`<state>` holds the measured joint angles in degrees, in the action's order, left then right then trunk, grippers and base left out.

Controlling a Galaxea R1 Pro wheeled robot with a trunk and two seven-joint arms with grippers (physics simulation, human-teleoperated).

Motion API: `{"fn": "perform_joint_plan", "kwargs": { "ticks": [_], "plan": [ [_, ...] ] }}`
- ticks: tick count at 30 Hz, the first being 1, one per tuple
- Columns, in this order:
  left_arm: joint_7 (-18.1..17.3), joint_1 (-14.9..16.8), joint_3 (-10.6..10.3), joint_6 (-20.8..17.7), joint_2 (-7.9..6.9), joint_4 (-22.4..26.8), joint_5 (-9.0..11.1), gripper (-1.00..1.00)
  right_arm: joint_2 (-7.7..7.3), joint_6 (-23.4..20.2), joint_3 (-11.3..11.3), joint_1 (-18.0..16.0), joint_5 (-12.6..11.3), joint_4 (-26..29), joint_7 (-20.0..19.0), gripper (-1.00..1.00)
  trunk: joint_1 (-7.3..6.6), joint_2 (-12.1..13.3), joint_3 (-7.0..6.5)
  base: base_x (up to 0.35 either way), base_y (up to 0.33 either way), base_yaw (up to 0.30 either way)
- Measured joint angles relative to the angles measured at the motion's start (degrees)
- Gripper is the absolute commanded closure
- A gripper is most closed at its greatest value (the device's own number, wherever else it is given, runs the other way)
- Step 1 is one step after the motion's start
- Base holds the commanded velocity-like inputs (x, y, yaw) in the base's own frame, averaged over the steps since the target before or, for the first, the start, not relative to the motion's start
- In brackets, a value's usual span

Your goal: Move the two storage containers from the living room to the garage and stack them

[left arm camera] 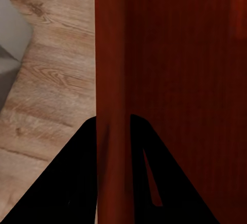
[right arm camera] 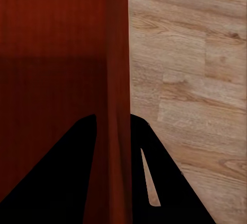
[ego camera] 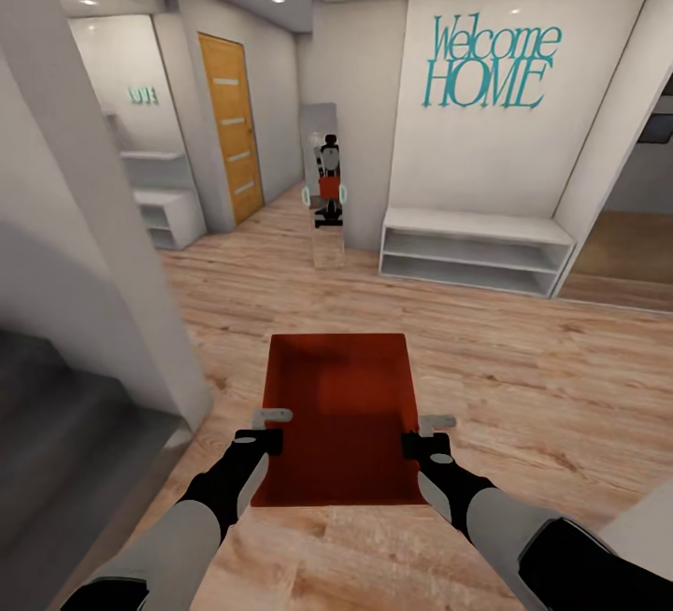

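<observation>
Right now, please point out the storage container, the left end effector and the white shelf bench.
storage container [ego camera: 341, 405]: head view, on its inner bottom.
left end effector [ego camera: 266, 431]: head view, between its fingertips at the container's left wall.
white shelf bench [ego camera: 477, 228]: head view, on its top board.

The right gripper [right arm camera: 113, 157] has its two dark fingers [right arm camera: 62, 178] clamped on the container [right arm camera: 51, 54] wall, one each side; plank floor [right arm camera: 190, 80] lies beyond.
</observation>
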<state>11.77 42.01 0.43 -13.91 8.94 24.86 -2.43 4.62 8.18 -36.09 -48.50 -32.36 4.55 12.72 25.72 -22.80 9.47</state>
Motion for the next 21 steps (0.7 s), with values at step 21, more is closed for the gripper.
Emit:
{"fn": "perform_joint_plan", "kwargs": {
  "ticks": [21],
  "plan": [
    [0.0,0.0,0.0,-0.03,0.0,0.02,-0.01,1.0,0.01,0.0,0.02,0.0,-0.01,0.0,0.0,1.0,0.0,0.0,0.0,0.322,0.0,0.0]
  ]
}}
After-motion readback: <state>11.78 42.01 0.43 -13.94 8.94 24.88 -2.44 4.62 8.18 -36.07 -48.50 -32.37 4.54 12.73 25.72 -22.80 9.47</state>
